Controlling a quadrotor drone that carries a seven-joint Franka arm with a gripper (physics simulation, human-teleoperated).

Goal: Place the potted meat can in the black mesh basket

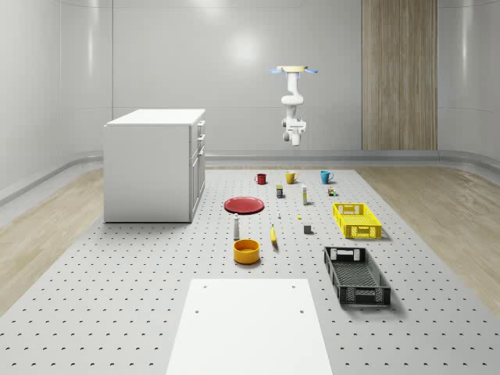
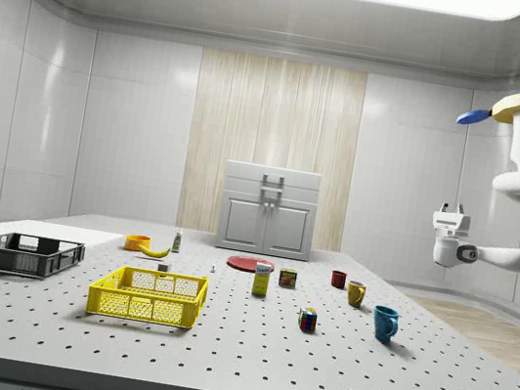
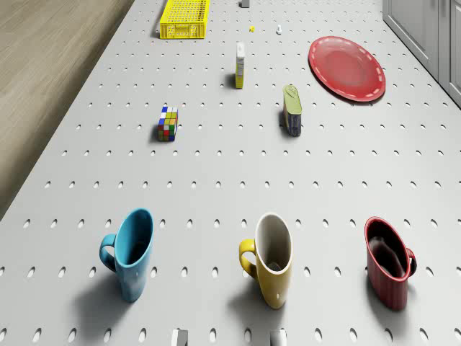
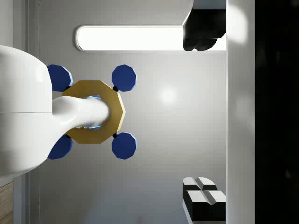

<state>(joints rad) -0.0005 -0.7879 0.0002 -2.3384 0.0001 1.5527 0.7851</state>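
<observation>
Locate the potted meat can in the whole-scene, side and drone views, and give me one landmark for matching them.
Whole-scene view: potted meat can stands behind and right of the red plate, before the mugs.
Side view: the can sits right of the plate, nearer the camera.
Drone view: the can lies beside the plate, beyond the mugs.
Shared landmark: the red plate.

overhead, side, drone downward, wrist upward
</observation>
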